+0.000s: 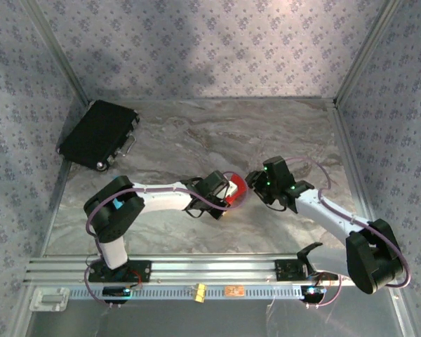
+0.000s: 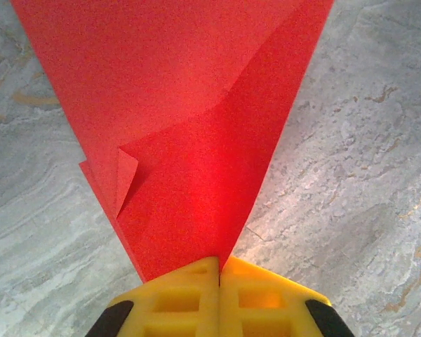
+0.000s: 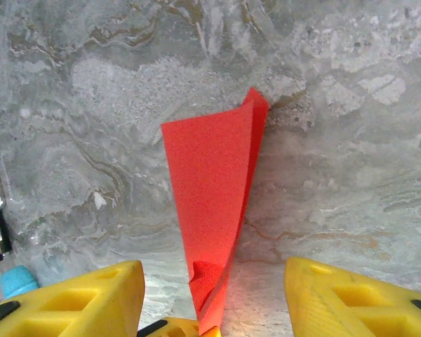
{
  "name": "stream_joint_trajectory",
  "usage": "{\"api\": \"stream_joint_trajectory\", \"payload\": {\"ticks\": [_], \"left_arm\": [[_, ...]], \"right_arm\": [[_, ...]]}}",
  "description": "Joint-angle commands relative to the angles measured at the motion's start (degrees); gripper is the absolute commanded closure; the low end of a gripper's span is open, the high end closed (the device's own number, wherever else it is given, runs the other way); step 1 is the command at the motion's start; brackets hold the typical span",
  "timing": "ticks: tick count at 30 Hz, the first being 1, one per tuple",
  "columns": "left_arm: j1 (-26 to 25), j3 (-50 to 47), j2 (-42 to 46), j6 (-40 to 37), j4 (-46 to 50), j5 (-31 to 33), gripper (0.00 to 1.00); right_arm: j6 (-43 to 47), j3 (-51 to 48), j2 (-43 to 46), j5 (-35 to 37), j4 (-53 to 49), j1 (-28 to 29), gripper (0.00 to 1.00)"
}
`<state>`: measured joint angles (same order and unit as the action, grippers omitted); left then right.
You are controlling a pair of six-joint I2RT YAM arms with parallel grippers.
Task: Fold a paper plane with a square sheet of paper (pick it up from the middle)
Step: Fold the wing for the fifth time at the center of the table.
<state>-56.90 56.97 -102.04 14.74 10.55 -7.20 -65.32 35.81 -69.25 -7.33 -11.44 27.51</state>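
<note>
Over the grey marbled bench (image 1: pixel 196 140), my left claw (image 2: pixel 219 265) clenches the folded bright red paper plane (image 2: pixel 189 105), and my right claw (image 3: pixel 214 284), at its 3 o'clock, hangs released.

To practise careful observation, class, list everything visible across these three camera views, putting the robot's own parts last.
folded paper: one, bright red, narrow end pinched by the left gripper
case: one, black, far left corner of the table
blue object: one, light blue, at the left arm
tag: one, orange, on the near rail
table: one, grey marbled
left gripper: one, yellow fingers, shut on the paper
right gripper: one, yellow fingers, open, straddling the paper
</note>
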Motion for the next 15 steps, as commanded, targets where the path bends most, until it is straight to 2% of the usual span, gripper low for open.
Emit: {"api": "stream_joint_trajectory", "payload": {"ticks": [1, 7, 15], "left_arm": [[-0.1, 1.0, 1.5, -1.3, 1.1, 0.1, 1.00], [-0.1, 0.9, 1.8, -1.6, 0.8, 0.3, 0.99], [-0.4, 1.1, 2.3, -3.2, 1.9, 1.6, 0.95]], "right_arm": [[-0.1, -0.9, -2.4, -3.1, 2.8, 0.0, 0.43], [-0.4, 1.4, -8.8, -6.3, 5.9, 0.9, 0.46], [-1.1, 1.3, -11.5, -7.7, 8.3, 1.1, 0.67]]}}
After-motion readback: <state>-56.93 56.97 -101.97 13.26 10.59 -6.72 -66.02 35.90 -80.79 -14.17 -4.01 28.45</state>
